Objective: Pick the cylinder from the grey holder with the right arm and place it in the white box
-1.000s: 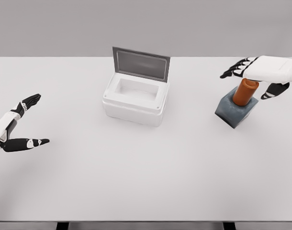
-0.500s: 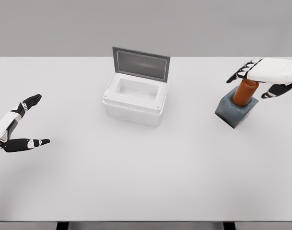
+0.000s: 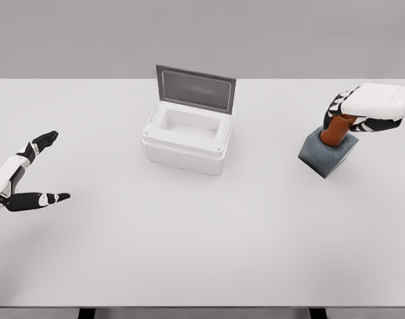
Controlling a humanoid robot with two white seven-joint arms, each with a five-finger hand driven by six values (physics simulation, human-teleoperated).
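One view, from the head: the orange cylinder (image 3: 335,133) stands in the grey holder (image 3: 326,153), well to the right of the white box (image 3: 188,139) on the desk (image 3: 202,246). The right hand (image 3: 362,109) has its fingers (image 3: 334,109) curled around the cylinder's top. Far left of the box, the left hand (image 3: 23,176) rests with fingers spread, holding nothing.

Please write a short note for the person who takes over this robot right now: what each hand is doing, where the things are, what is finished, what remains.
Right hand: fingers curled around the top of the orange-brown cylinder, which stands in the grey block holder at the table's right.
Left hand: open, holding nothing, low at the left edge.
White box with raised grey lid: open at centre, nothing visible inside.
Done: reach and grasp, apparently.
Left: lift the cylinder out, carry it left, place it in the box.
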